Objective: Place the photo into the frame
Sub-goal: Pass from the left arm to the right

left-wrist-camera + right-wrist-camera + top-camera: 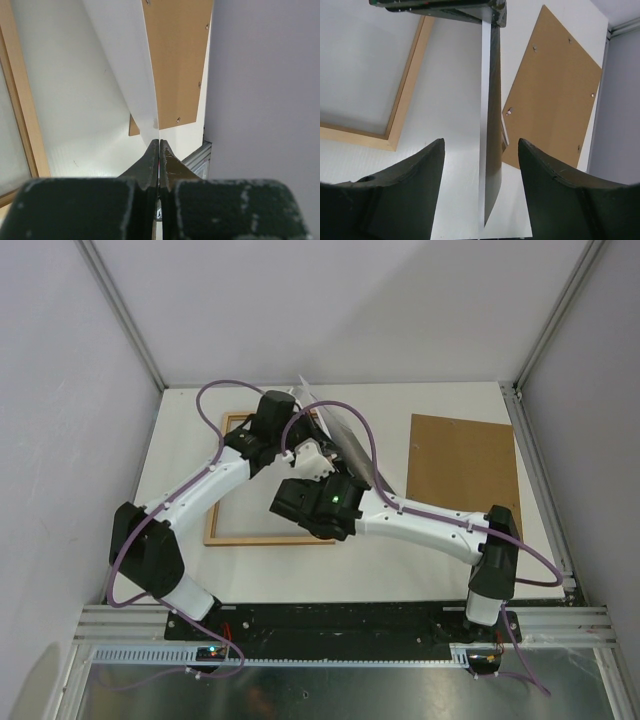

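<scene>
The photo (345,440) is lifted off the table and stands on edge, tilted, beside the frame's right rail. My left gripper (159,142) is shut on one end of it, and the print's white back (130,60) runs away from the fingers. In the right wrist view the photo (492,125) hangs edge-on between the fingers of my right gripper (481,141), which is open with a gap on both sides of the sheet. The frame (225,538) lies flat at the left, light wood face up, and its corner (395,140) shows left of the photo.
A brown backing board (462,470) with small clips lies flat at the right of the table, close to the photo's lower edge. The enclosure's walls and aluminium posts surround the table. Both arms cross above the frame's right side.
</scene>
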